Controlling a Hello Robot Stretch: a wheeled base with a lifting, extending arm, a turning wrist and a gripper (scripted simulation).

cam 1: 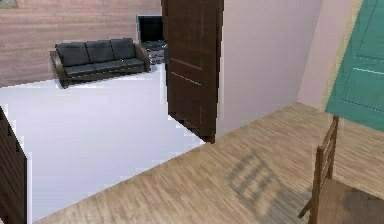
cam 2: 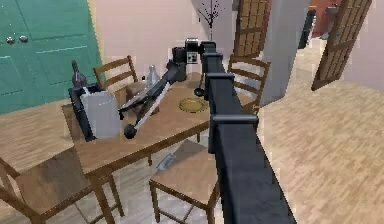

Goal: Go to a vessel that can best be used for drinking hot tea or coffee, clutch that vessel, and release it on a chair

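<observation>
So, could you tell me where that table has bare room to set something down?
The table is bare along its near edge, between the white appliance and the arm; the chair seat below has a small grey object on it. Farther back it is crowded around the dark bottle and yellow dish.

Forward view:
- Black three-seat sofa point(cam 1: 98, 57) against a plank wall point(cam 1: 50, 20).
- Television point(cam 1: 150, 28) on a low stand point(cam 1: 156, 53), just beside the sofa's right end.
- Pale floor area point(cam 1: 90, 130) in front of the sofa, meeting wood-plank floor point(cam 1: 200, 185).
- Dark wooden door point(cam 1: 193, 60), standing open.
- Teal door point(cam 1: 362, 70) at the right edge.

Arm side view:
- Wooden surface point(cam 2: 120, 148).
- White box-shaped appliance point(cam 2: 100, 112) on the surface, with a dark bottle point(cam 2: 76, 76) behind it.
- Round brass-coloured dish point(cam 2: 192, 104) on the surface, farther right.
- Teal double door point(cam 2: 45, 50) with round knobs.
- Bare twigs point(cam 2: 211, 14) in the far corner.
- Brown panelled doors point(cam 2: 345, 40) at right.
</observation>
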